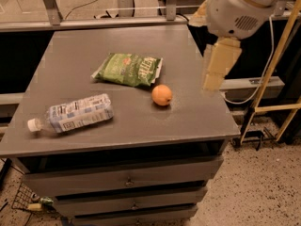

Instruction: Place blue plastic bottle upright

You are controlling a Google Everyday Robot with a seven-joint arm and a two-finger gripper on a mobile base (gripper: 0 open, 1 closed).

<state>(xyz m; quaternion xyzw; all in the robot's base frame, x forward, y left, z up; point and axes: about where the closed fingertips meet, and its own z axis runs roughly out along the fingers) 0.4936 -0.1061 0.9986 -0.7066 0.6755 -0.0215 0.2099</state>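
Note:
The blue plastic bottle (pixel 77 113) lies on its side near the front left of the grey table (pixel 188 121). It is clear, with a pale blue-white label, and its white cap (pixel 34 125) points left. My gripper (pixel 217 67) hangs cream-coloured under the white arm housing (pixel 240 8), above the table's right edge. It is far to the right of the bottle and touches nothing.
A green snack bag (pixel 129 69) lies flat at mid-table. An orange (pixel 162 95) sits just right of it, between the bottle and my gripper. Drawers (pixel 127 180) are below the tabletop. A yellow frame (pixel 277 65) stands at the right.

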